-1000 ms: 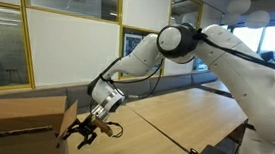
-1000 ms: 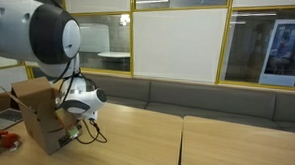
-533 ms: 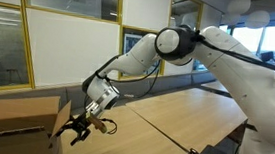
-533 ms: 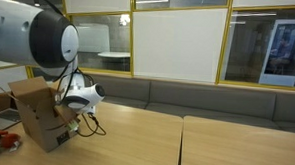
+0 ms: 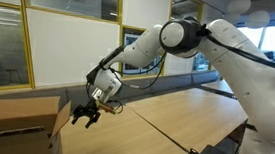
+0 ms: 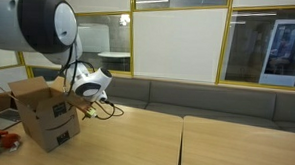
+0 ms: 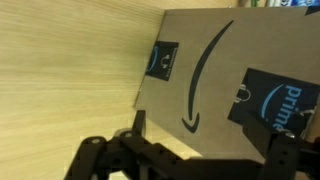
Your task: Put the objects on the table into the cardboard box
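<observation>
The white robot arm (image 5: 220,54) reaches from the right across the wooden table (image 5: 174,120) toward its left end. There the cardboard box (image 6: 41,113) stands with its flaps up, and its printed side fills the right half of the wrist view. The gripper (image 5: 85,118) hangs just right of the box, above the tabletop, fingers spread apart.
</observation>
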Controlling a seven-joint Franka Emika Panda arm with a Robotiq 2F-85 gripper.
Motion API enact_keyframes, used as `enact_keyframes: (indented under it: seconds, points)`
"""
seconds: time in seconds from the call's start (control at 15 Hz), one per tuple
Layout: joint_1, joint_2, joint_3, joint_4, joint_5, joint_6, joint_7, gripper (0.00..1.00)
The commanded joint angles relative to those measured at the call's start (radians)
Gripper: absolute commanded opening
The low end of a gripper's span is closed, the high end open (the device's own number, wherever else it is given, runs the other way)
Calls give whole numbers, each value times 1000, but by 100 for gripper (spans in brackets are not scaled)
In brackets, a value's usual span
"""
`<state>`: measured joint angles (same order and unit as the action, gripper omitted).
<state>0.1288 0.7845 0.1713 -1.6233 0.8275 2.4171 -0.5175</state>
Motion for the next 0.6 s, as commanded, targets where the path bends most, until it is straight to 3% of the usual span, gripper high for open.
enact_keyframes:
  seconds: [0.0, 0.27, 0.53]
  points:
    - [-19, -174, -55, -148, -192, 44, 61, 100]
    - [-84, -326, -89, -274, -430, 54, 114, 100]
    - [-166, -471, -110, -374, -582, -12, 79, 100]
